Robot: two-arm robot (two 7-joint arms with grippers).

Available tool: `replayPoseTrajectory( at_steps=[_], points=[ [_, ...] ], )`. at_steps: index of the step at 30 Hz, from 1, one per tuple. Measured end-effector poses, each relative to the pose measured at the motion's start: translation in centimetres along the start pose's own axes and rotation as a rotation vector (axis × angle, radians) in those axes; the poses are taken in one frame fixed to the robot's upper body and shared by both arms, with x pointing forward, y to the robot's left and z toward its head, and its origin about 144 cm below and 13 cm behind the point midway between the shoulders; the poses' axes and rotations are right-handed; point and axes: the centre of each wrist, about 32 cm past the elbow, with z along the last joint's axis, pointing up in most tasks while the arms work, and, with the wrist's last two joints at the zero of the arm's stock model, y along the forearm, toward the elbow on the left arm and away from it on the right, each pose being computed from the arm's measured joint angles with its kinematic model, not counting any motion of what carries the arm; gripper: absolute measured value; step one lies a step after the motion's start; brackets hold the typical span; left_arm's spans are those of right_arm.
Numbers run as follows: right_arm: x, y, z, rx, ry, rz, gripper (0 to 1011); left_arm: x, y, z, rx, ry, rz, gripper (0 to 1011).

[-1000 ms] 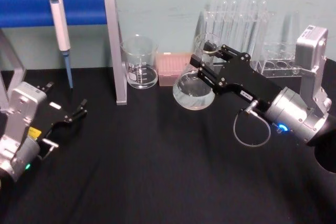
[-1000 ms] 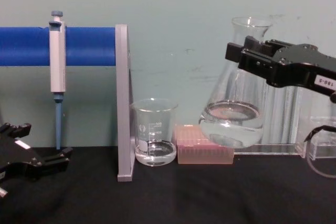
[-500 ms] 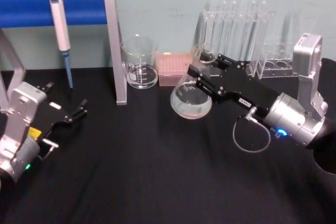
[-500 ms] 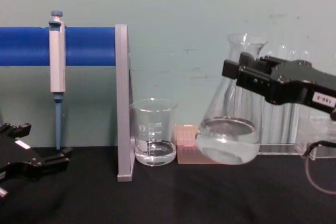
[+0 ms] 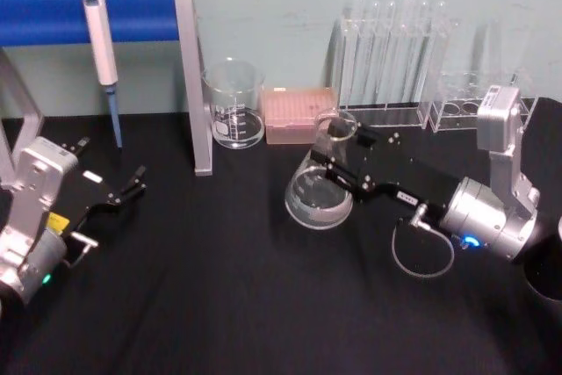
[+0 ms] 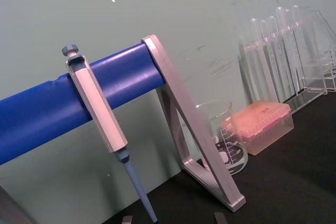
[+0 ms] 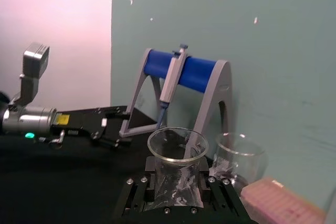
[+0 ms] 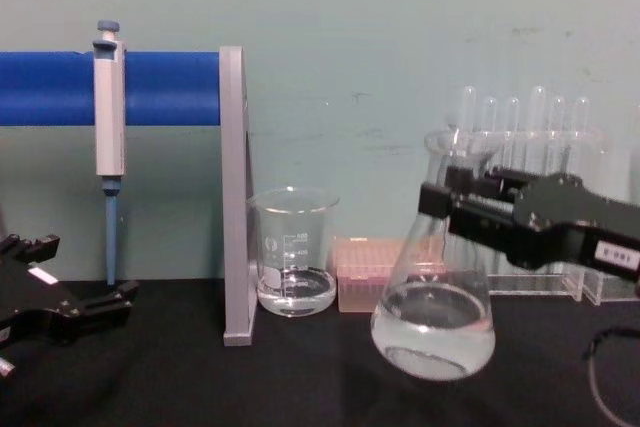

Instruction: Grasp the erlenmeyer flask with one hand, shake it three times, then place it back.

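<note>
One right pincer (image 5: 338, 154) pinches the erlenmeyer flask (image 5: 318, 204) by its thin neck, low over the black surface (image 5: 246, 305), near the pink box (image 5: 299, 111). The glass is slippery and breaks easily. Water (image 8: 433, 332) makes its bottom heavy, so the neck is the best hold. There is lots of room in front. The left pincer (image 5: 132, 183) rests spread, far left.

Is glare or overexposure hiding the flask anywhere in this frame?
Right wrist view: the wall patch behind the parked left gripper is blown out, yet the erlenmeyer flask held by the right gripper reads fine. Chest view: even light, its liquid line plain. Head view: no glare on it.
</note>
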Motion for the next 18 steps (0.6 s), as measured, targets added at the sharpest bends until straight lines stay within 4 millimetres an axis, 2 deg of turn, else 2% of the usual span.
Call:
replayPoseTrajectory(
  at_steps=[18],
  points=[
    [0.1,-0.4,-1.7,-0.035,0.025,0.066,456,0.0,0.0,0.0,0.000,0.000,0.000,1001]
  ],
)
